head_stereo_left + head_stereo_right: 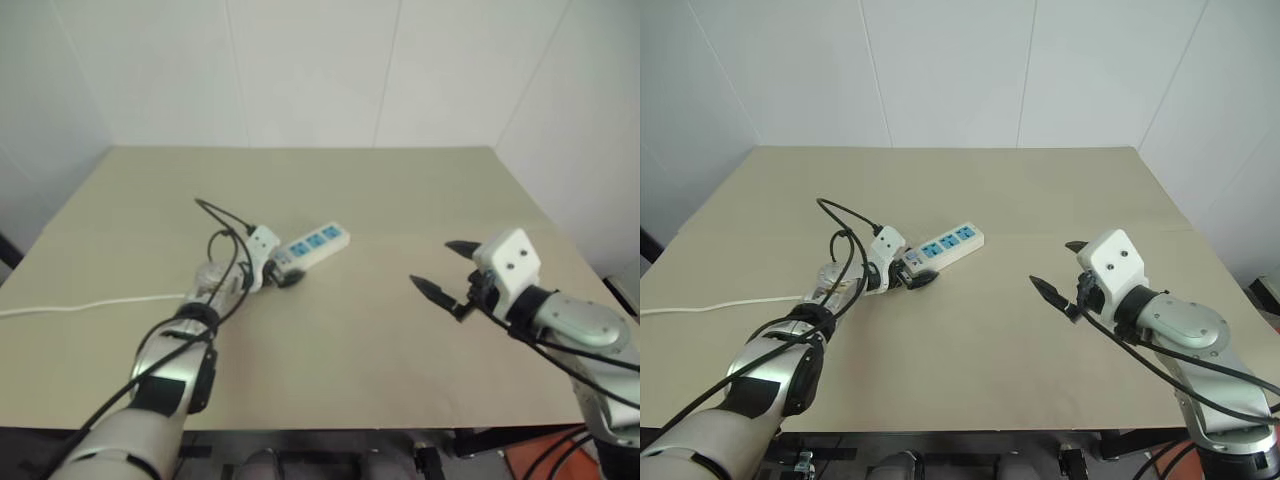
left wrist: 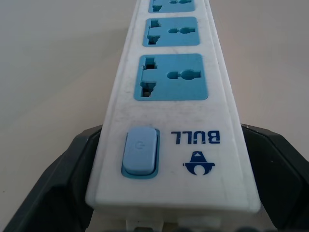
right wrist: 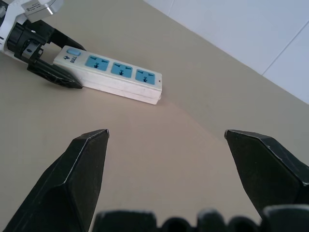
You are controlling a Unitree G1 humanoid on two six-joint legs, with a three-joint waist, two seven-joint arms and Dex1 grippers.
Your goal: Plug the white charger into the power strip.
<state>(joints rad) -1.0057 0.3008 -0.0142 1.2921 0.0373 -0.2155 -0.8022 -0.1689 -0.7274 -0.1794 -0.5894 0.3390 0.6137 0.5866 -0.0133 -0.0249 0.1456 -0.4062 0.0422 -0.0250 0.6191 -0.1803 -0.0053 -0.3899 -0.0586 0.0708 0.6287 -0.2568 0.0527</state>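
The strip's (image 2: 174, 121) switch end lay between the left gripper's (image 1: 912, 276) spread black fingers (image 2: 53, 193), ungrasped; smooth white plastic bar, blue sockets. Right gripper (image 1: 1060, 270) hung released, empty.

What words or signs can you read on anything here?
"BULL", in blue letters, on the power strip, beside its blue switch.
A small blue logo sits just under that word.
A faint power sign is on the switch.
A label on the left claw's white housing is too small to read.
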